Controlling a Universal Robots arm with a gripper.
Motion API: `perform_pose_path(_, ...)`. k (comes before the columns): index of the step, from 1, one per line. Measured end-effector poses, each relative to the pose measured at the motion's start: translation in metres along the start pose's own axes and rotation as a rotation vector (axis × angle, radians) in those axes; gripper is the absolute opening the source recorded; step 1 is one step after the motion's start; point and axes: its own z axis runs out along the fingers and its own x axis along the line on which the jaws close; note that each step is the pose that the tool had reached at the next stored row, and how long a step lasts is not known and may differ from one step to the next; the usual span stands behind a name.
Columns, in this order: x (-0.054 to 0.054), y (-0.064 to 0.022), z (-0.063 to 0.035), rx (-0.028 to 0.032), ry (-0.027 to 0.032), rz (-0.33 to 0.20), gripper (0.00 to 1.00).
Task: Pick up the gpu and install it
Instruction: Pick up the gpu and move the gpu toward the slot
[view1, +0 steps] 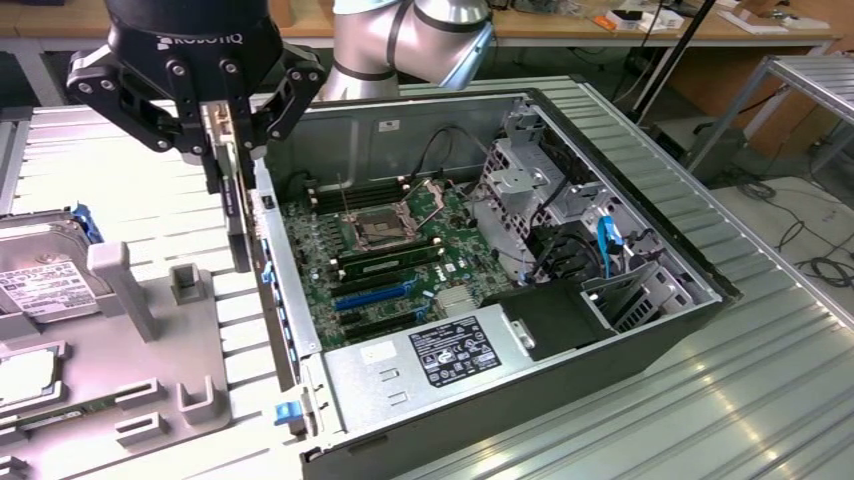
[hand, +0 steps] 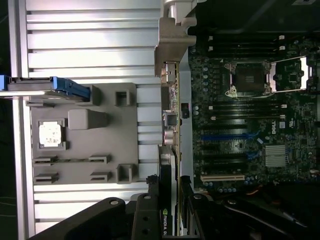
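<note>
Exterior view, left to right: grey moulded fixture tray (view1: 147, 330) on ribbed metal surface (view1: 134, 160); black pincer (view1: 224, 130) pinching slim black gpu (view1: 238, 215), edge-down, aloft just beside open black computer case (view1: 674, 245). Handling advice: keep card upright, square its edge over a slot of the green motherboard (view1: 400, 240).

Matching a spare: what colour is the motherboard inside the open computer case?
Green motherboard, clearest in the exterior view.
</note>
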Motion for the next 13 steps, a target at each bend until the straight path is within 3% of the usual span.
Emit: perform_pose_path(13, -0.0075, 0.0002, 0.0002, 0.0, 0.0, 0.0, 0.27)
